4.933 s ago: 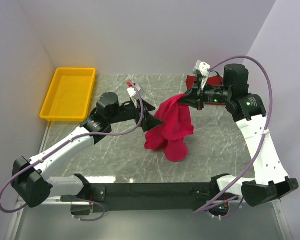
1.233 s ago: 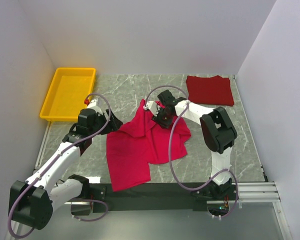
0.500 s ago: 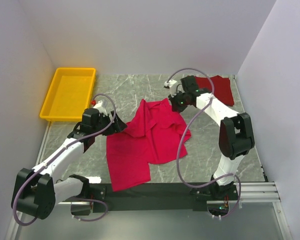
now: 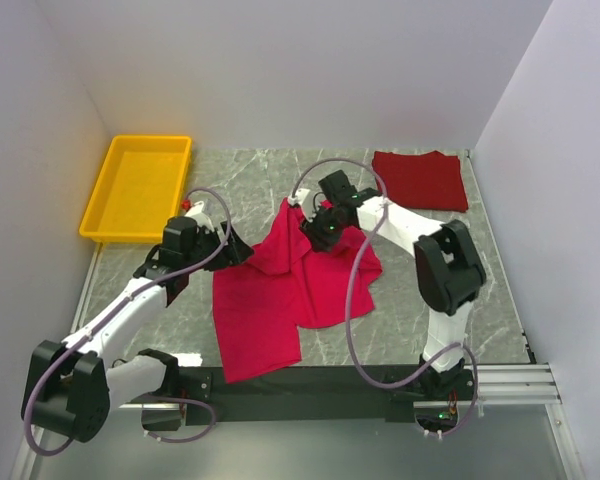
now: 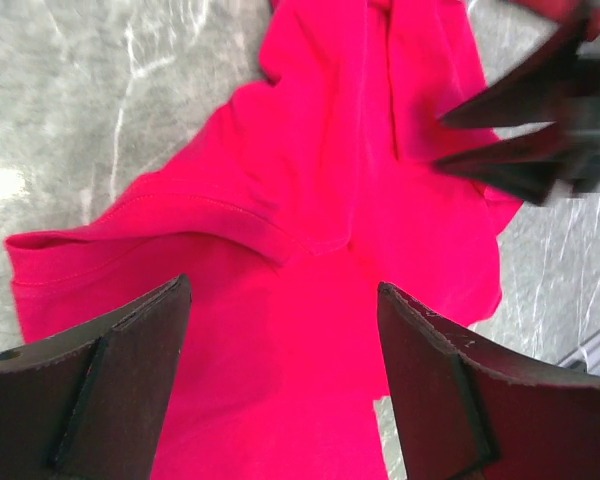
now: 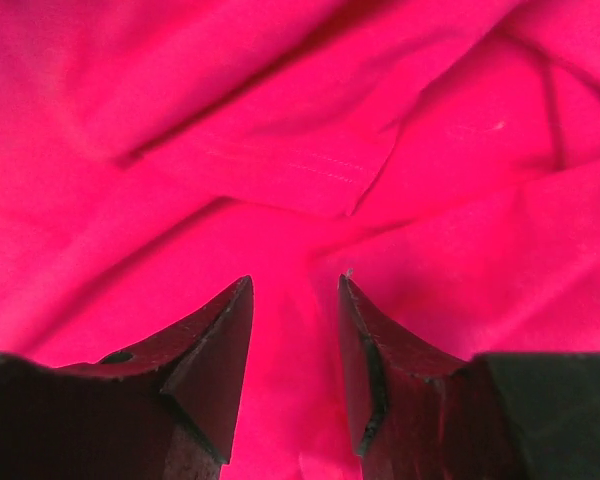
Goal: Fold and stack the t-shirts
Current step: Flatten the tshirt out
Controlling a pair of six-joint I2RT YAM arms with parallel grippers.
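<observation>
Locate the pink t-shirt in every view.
Top external: pink t-shirt spread in the middle.
Left wrist: pink t-shirt fills centre and bottom.
Right wrist: pink t-shirt fills the frame.
Shared landmark: right gripper, upper right in left wrist view, bottom in its own.

This is a robot lab test cell. Plain white walls (image 4: pixel 280 70) box in a marble-patterned table (image 4: pixel 430 300), and two cabled robot arms (image 4: pixel 110 315) bolt to a black rail (image 4: pixel 300 385).
</observation>
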